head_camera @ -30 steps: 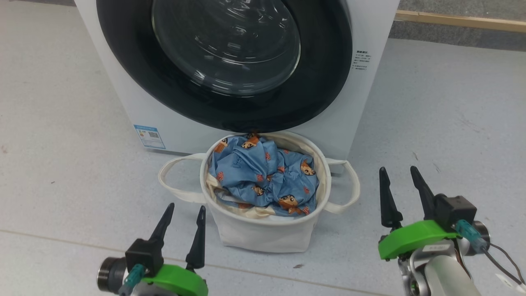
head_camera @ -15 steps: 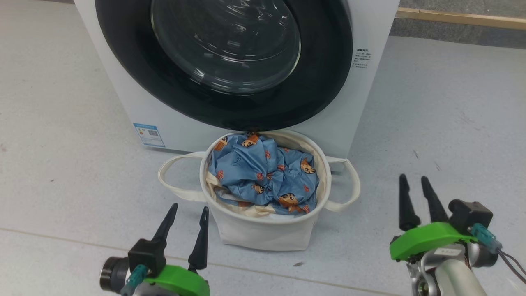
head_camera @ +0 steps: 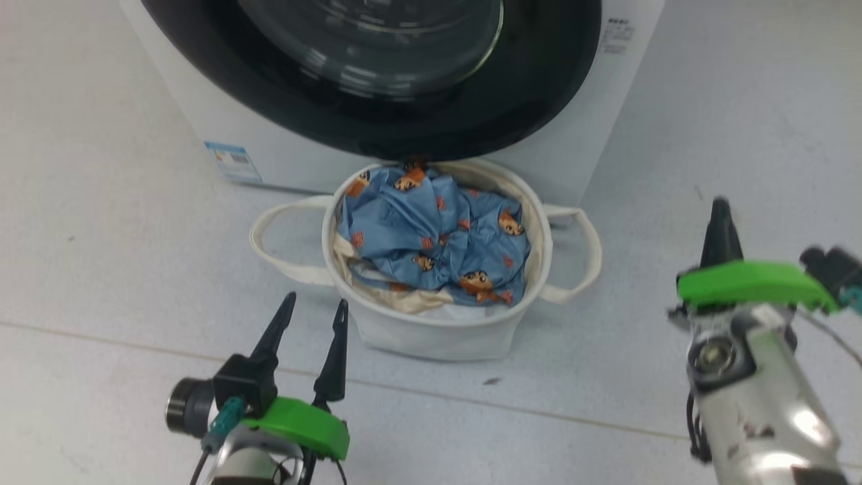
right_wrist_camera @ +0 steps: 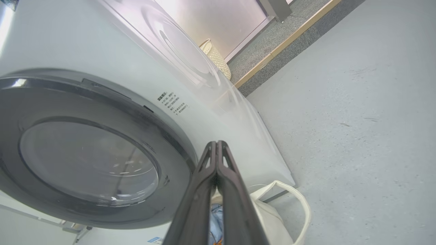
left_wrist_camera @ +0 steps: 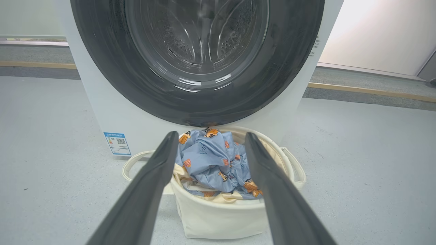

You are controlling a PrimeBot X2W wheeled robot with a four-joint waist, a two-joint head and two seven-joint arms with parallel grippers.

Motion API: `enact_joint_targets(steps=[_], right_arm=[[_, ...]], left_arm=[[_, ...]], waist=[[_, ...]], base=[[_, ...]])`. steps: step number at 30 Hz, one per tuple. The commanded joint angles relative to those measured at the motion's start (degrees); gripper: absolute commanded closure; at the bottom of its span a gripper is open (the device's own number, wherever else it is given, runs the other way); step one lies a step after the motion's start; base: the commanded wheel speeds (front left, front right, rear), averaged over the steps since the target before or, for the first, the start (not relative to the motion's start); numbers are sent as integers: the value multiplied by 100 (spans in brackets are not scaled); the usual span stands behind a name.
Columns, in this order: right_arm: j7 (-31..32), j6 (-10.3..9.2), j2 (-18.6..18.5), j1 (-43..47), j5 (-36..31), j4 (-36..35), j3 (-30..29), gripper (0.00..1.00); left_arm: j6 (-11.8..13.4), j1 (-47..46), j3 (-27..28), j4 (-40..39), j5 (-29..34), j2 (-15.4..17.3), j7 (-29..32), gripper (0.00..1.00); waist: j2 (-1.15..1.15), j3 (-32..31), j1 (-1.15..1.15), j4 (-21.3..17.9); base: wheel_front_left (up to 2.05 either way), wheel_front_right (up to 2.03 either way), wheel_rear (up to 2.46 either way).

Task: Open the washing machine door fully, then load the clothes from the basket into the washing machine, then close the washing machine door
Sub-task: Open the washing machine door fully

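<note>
The washing machine stands ahead with its black-ringed glass door closed. Against its front sits the cream basket, holding the blue cartoon-print clothes over a cream garment. My left gripper hovers open, low and near the basket's left side, empty. My right gripper is shut on nothing, raised to the right of the basket, its fingers pressed together and pointing toward the door's right rim.
Grey floor surrounds the machine. A blue QR sticker marks the machine's lower left front. A wooden skirting strip runs along the wall behind, and a woven pale basket stands beyond the machine.
My right gripper has closed from open to shut, turning on edge. The head camera has tilted down, shifting the whole scene upward. The left gripper stays open.
</note>
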Motion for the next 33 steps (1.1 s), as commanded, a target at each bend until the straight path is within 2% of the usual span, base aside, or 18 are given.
enact_joint_targets(steps=[1,3,7,16,18,24,33], right_arm=[[5,0,-63,-599,319,-32,122,100],[309,0,-176,-1014,803,43,102,100],[897,0,-665,-1750,1583,86,1,100],[2726,0,-1458,-3025,3147,168,-276,100],[2918,0,-1505,-3129,3283,214,-311,100],[4273,0,-1642,-3872,4021,849,-445,100],[4974,0,-1732,-4520,4205,1356,-422,100]], left_arm=[[46,-300,138,-221,-7,60,-69,0],[66,-421,103,-252,-26,60,-69,0],[93,-682,-64,-299,-83,60,-69,0],[257,-1158,-365,-375,-387,60,-69,0],[279,-1190,-399,-390,-434,60,-69,0],[387,-1336,-608,-399,-597,60,-69,0],[476,-1372,-729,-439,-763,60,-69,0]], waist=[[0,402,0,31],[0,656,0,56],[0,1127,0,191],[0,1902,0,563],[0,1955,0,601],[0,2195,0,768],[0,2370,0,911]], base=[[0,0,0],[0,0,0],[0,0,0],[0,0,0],[0,0,0],[0,0,0],[0,0,0]])
